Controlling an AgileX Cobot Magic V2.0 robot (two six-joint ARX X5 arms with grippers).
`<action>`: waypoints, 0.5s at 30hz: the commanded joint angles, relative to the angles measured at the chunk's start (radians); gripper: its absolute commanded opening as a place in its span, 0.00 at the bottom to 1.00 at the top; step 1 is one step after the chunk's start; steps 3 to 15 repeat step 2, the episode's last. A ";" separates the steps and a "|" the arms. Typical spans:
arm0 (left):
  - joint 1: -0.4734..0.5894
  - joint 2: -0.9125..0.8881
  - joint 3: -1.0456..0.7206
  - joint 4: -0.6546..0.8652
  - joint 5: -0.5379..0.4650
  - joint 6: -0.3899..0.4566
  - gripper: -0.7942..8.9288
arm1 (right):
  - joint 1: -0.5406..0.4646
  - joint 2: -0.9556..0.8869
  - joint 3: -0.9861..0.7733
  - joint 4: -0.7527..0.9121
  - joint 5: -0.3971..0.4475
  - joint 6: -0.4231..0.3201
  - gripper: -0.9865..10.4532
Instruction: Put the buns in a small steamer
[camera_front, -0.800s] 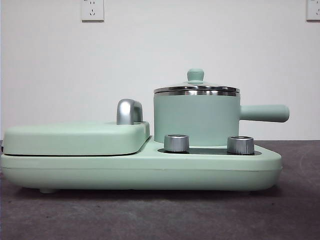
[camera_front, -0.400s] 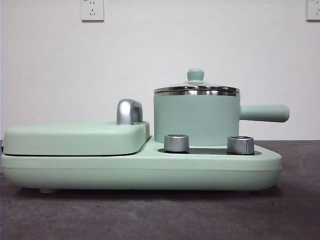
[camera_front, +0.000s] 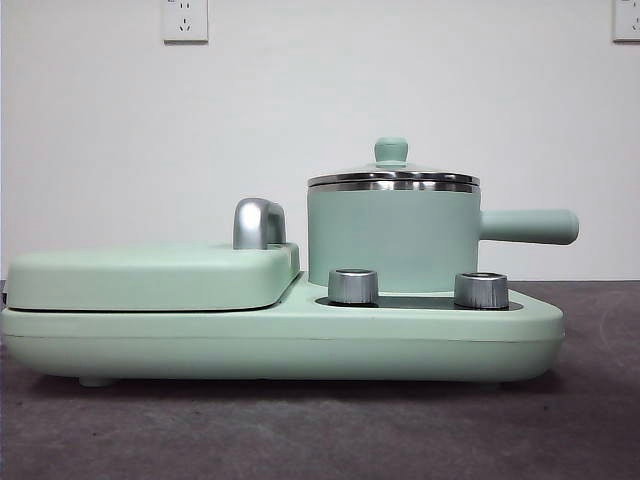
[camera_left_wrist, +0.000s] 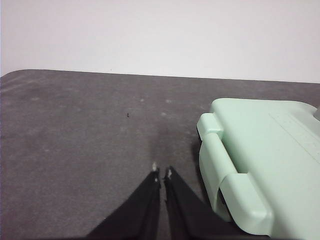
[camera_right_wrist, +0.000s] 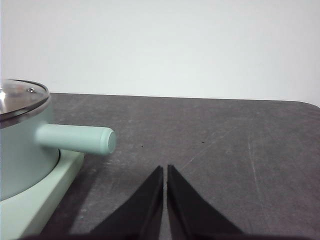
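Steamer first, in the front view: the small mint-green cylindrical steamer (camera_front: 392, 240) with a steel rim sits on the right half of a long mint-green cooker base (camera_front: 280, 345), its green-knobbed glass lid (camera_front: 392, 165) in place and its straight side handle (camera_front: 528, 226) pointing right. Two round steel dials (camera_front: 353, 286) stand on the base in front of it. On the left half lies a flat mint-green griddle cover (camera_front: 150, 277), with a rounded steel handle at its right end. The base rests on a dark grey table (camera_front: 320, 430). No gripper and no buns show here.

Left wrist view: the left gripper (camera_left_wrist: 161, 173) hangs over bare table, its two black jaws pressed nearly together with nothing between them. The griddle cover's end with its moulded hinge lies just beside the gripper, to one side and slightly ahead.

Right wrist view: the right gripper (camera_right_wrist: 165, 168) is likewise clenched on nothing above the table. The steamer lies ahead and off to its side, handle reaching toward the gripper's line but well short of the jaws.
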 joint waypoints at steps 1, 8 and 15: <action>0.002 -0.001 -0.019 0.011 0.000 -0.001 0.11 | 0.000 0.000 -0.004 0.011 0.000 0.003 0.10; 0.002 -0.001 -0.019 0.011 0.000 -0.001 0.11 | 0.000 0.000 -0.004 0.011 0.000 0.003 0.10; 0.002 -0.001 -0.019 0.011 0.000 -0.001 0.11 | 0.000 0.000 -0.004 0.011 0.000 0.003 0.10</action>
